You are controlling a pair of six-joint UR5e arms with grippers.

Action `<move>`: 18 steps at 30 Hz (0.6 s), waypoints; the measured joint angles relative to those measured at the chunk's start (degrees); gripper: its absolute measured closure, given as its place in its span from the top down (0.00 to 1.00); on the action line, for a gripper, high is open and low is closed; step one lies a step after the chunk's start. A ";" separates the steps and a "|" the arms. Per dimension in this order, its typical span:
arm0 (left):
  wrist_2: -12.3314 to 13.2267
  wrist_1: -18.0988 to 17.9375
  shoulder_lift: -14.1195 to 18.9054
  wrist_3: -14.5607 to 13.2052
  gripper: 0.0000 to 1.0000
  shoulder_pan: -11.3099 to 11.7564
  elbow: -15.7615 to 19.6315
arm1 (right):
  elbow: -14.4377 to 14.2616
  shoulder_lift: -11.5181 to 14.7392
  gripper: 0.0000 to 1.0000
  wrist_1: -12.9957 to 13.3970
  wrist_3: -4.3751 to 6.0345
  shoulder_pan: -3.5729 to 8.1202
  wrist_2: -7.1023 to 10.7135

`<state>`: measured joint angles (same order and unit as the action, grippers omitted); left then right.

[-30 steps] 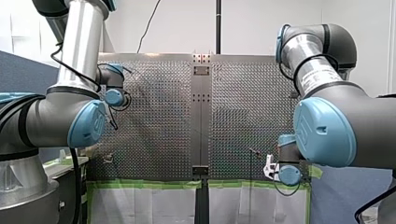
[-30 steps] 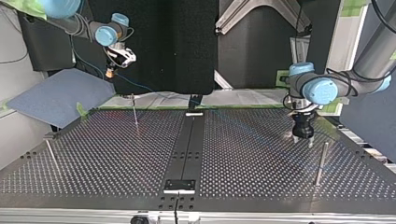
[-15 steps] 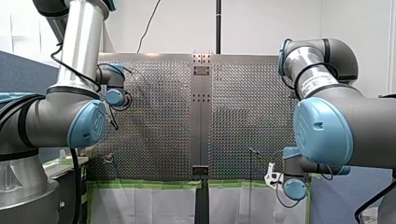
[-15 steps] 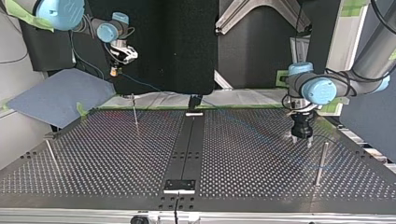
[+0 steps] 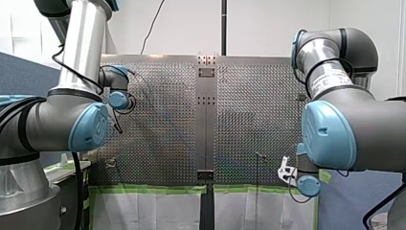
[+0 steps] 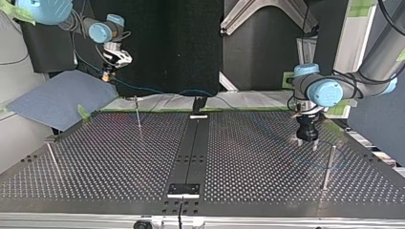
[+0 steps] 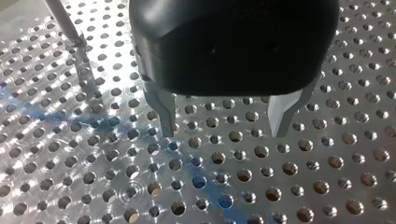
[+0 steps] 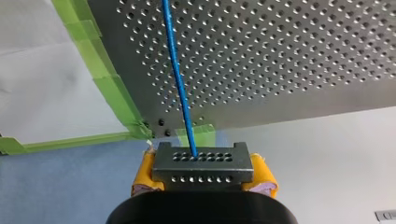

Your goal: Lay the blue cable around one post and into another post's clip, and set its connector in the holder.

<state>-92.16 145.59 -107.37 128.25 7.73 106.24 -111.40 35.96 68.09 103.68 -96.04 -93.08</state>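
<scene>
My right gripper (image 8: 203, 159) has its yellow pads (image 8: 145, 173) shut on a grey perforated connector block (image 8: 202, 171). The blue cable (image 8: 176, 79) runs straight out of the block, ahead over the table's taped edge. In the top view this gripper (image 6: 114, 58) hangs beyond the table's far edge at the left, and the blue cable (image 6: 143, 88) trails from it toward the middle. My left gripper (image 6: 306, 139) stands open just above the plate at the top view's right. Its metal fingers (image 7: 166, 114) hold nothing, and a thin post (image 7: 70, 32) rises beside them.
Posts stand on the perforated table (image 6: 262, 162): a thin one (image 6: 137, 113) near the far edge, one (image 6: 53, 158) at the top view's left, one (image 6: 328, 164) at its right. A dark centre strip (image 6: 191, 148) carries small fixtures. Green tape (image 8: 112, 93) lines the table's edge.
My right gripper has carried the connector a little to the left in the top view, pulling the blue cable along. My left gripper has stayed in place.
</scene>
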 joint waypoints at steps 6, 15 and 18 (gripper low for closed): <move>-0.19 1.01 0.01 -0.17 1.00 -0.96 0.00 | -1.12 2.87 0.00 0.19 0.74 0.55 0.98; -1.81 5.06 0.03 -0.52 1.00 -4.50 0.10 | -1.23 5.28 0.00 0.12 0.84 0.44 2.48; -2.11 6.59 0.05 -1.05 1.00 -6.03 0.63 | -1.23 5.37 0.00 0.12 0.84 0.39 2.52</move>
<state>-94.27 152.18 -107.32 127.20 1.70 106.87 -112.63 41.33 68.22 104.52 -95.64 -90.55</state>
